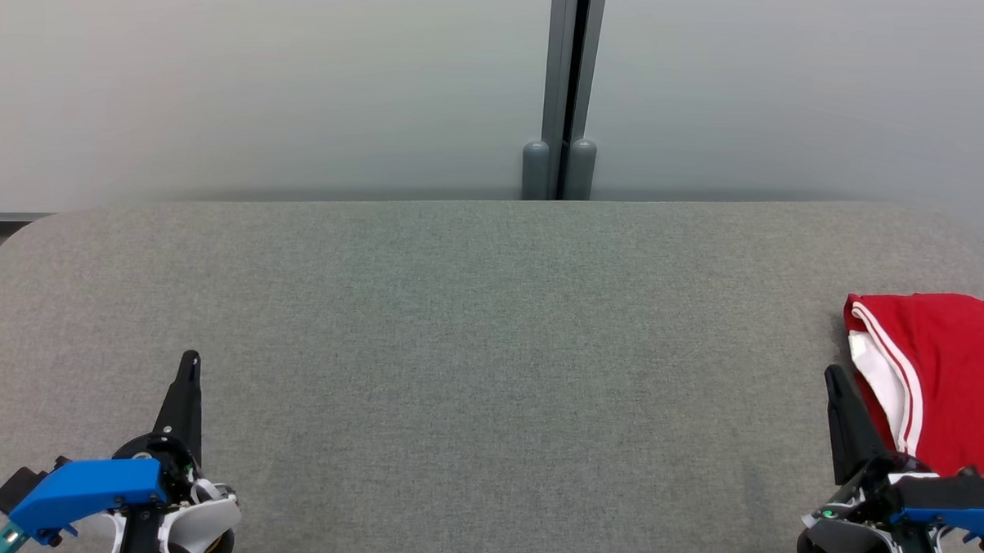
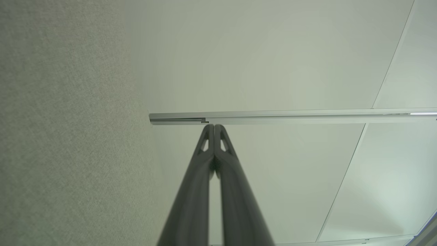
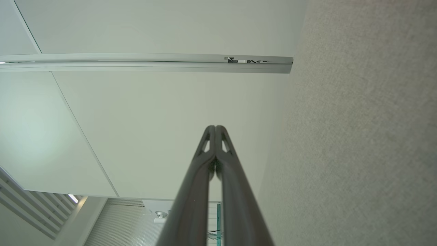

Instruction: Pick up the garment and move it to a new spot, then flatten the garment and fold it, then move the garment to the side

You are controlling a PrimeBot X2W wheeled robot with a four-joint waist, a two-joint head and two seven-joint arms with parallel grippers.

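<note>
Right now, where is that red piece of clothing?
In the head view, the red garment lies at the far right edge of the grey table, beside the right claw, partly cut off by the picture's edge.

Dark fingers point(image 1: 185, 401), blue wrist housings point(image 1: 92, 488)

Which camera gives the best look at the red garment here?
Head view: the red garment lies at the right edge of the table, beside the right gripper, partly cut off by the frame. Both wrist views look along shut fingers at wall panels and grey table instead.
</note>
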